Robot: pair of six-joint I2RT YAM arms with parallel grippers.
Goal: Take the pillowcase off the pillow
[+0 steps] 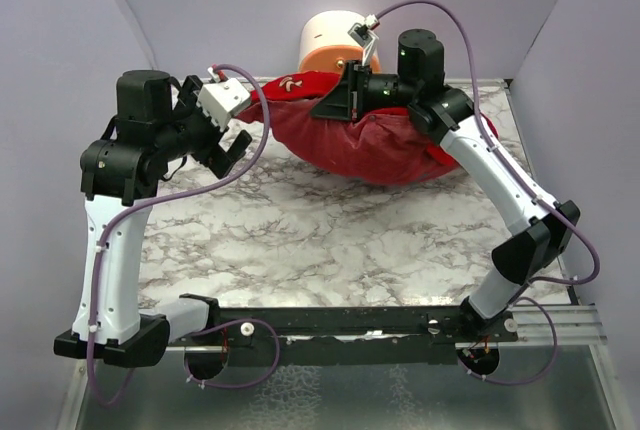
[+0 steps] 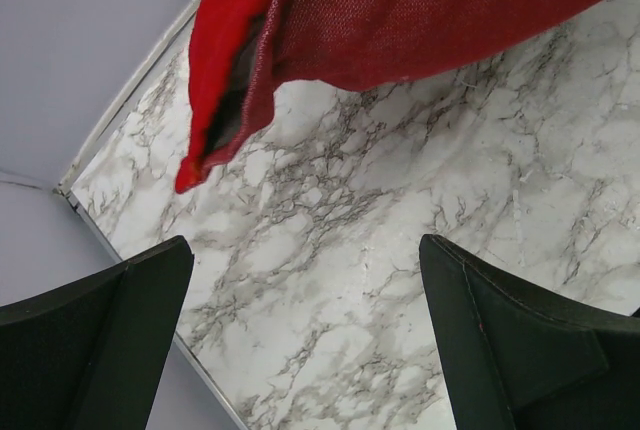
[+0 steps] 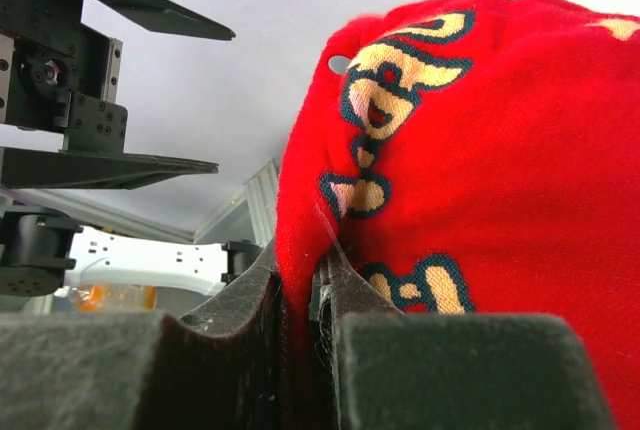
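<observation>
Nearest me, on the near side of the pillowcase [image 1: 375,145], bare marbled table [image 1: 320,240] runs back to where both arms are bolted at its edge.

Left pincer [image 1: 230,148] hangs just beside the pillowcase's left end, jaws as wide as they go, nothing betw. them, only table showing through the gap. It's close to the cloth but apart from it.

Pillowcase itself hangs over the far-middle of the table, a fat red bundle sagging in a curve. Its left end droops as a loose flap w/ a dark slit at the mouth. The pillow is out of it; case looks empty, just loosely puffed.

Right pincer [image 3: 300,295] is on the pillowcase's top edge, approx. mid-length, jaws nearly together w/ a fold of red cloth pinched betw. the pads. Yellow characters [image 3: 400,80] w/ dark outlines curve over the fabric right above that pinch.

Behind the pillowcase, against the back wall, stands the pillow, a cream-and-orange cylinder [image 1: 330,40].
</observation>
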